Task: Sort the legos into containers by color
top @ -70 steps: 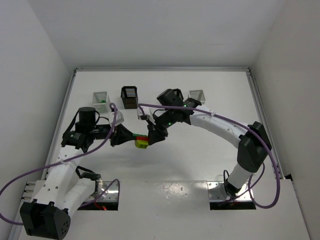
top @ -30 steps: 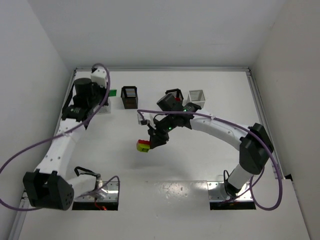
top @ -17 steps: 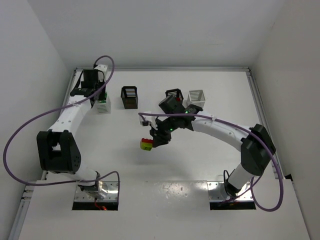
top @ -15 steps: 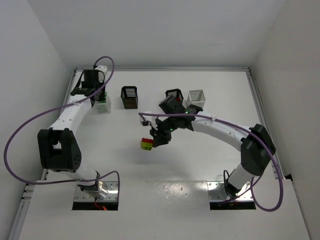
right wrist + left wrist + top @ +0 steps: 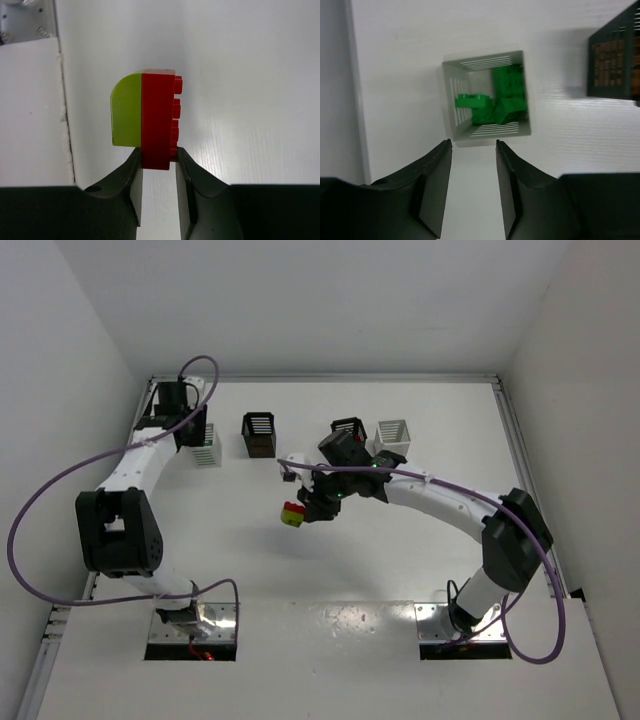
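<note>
- Your left hand (image 5: 473, 146) hangs over the far left corner of the table (image 5: 400, 560), fingers spread apart with nothing between them.
- Just beyond its fingertips stands a white bin (image 5: 451, 105), upright, its open top facing the wrist camera.
- In that bin lie green bricks (image 5: 497, 100), heaped against the right-hand wall and across the middle. You see no other colour in it.
- Well to the right of it, at the edge of the left wrist view, stands a black bin (image 5: 615, 60). Orange-brown bricks (image 5: 607, 62) show through its slats.
- In the overhead view a second black bin (image 5: 346, 427) stands farther right, partly hidden behind your right arm. You cannot tell what is in it.
- Just beside that stands a second white bin (image 5: 394, 430). Its contents are too small to make out.
- All four bins stand in a row along the far side of the table, apart from one another.
- Your right hand (image 5: 157, 154) is closed on a red brick (image 5: 159, 120), pinching its lower end.
- A rounded yellow-green piece (image 5: 126, 110) is stuck to the red brick's left face. The pair sits near the middle of the table, nearer you than the bins.
</note>
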Controlling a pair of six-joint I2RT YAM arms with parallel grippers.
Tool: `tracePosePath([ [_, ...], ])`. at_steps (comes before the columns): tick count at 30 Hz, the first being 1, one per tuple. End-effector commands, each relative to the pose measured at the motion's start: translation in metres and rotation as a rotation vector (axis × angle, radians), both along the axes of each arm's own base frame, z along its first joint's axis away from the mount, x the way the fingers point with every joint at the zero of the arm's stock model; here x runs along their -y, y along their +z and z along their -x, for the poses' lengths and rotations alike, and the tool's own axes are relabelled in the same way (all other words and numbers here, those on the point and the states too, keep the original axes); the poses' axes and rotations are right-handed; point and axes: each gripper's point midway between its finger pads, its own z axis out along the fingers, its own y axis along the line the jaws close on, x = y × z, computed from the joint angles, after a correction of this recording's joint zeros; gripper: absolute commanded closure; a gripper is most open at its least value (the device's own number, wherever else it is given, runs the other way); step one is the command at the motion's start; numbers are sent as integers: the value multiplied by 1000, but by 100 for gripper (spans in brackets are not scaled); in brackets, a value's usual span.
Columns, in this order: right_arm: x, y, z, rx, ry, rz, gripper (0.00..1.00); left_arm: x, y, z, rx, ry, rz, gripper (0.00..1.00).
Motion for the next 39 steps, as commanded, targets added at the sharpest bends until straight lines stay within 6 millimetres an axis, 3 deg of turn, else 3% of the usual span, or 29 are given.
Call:
tracePosePath([
  [1, -3, 23, -30, 86, -155, -63, 100, 20, 46, -1, 160, -132, 173, 54],
  [2, 1, 24, -37, 104, -206, -58, 100, 44, 67, -2, 252, -256, 274, 53],
  [3, 0, 26, -41, 110, -239, -62, 100, 53, 80, 5, 306, -305, 314, 51],
  [5, 2, 34, -55, 131, -342, -78, 100, 82, 112, 33, 417, -420, 392, 45],
  [6, 3, 35, -59, 124, -390, -83, 100, 103, 126, 46, 452, -529, 461, 36],
  [7, 6, 39, -69, 151, -445, -80, 100, 132, 134, 67, 449, -614, 543, 33],
  [12, 0, 67, -104, 229, -582, -127, 100, 196, 135, 110, 371, -730, 755, 33],
  [14, -3, 73, -108, 234, -597, -139, 100, 217, 127, 122, 313, -750, 823, 33],
  [15, -4, 81, -112, 249, -609, -151, 100, 222, 120, 121, 280, -745, 843, 33],
  [21, -6, 86, -116, 259, -617, -158, 100, 234, 102, 119, 177, -711, 946, 32],
  [29, -10, 86, -112, 260, -595, -159, 100, 248, 107, 118, 115, -754, 1064, 27],
  [39, -22, 91, -105, 242, -536, -185, 100, 250, 96, 110, 79, -733, 1090, 26],
])
